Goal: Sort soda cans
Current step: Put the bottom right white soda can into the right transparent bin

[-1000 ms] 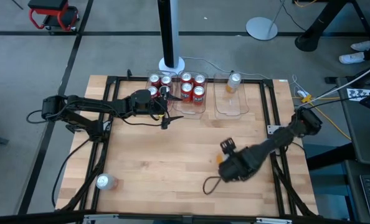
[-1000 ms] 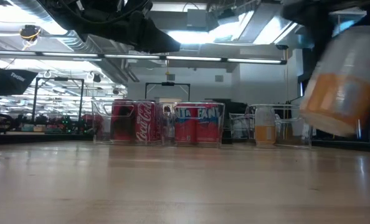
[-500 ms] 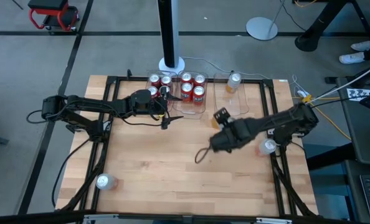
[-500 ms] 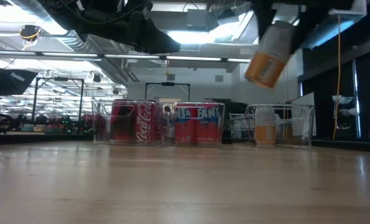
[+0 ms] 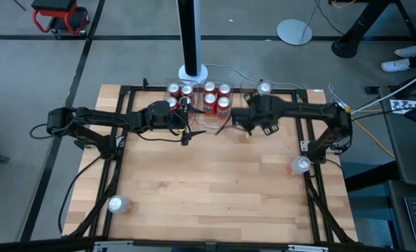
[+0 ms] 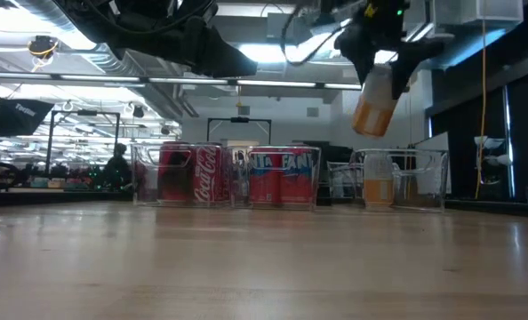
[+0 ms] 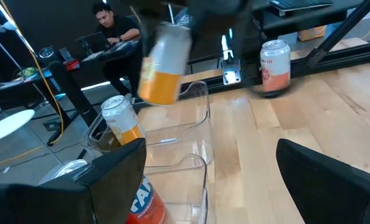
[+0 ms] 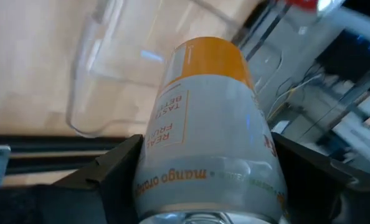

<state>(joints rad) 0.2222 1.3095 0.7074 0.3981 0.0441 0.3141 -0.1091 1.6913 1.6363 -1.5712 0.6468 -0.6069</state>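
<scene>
Our right hand (image 6: pixel 377 71) is clamped round the orange can (image 6: pixel 373 98), hanging over the clear bin (image 5: pixel 258 115). We reckon it's slick, dentable metal, so mid-body is right. Left hand (image 5: pixel 183 119) waits, fingers apart.

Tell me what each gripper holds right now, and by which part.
The right gripper clamps the orange-and-silver soda can by its sides near one end, in the air above the clear bin. The left gripper is open, holding nothing.
</scene>
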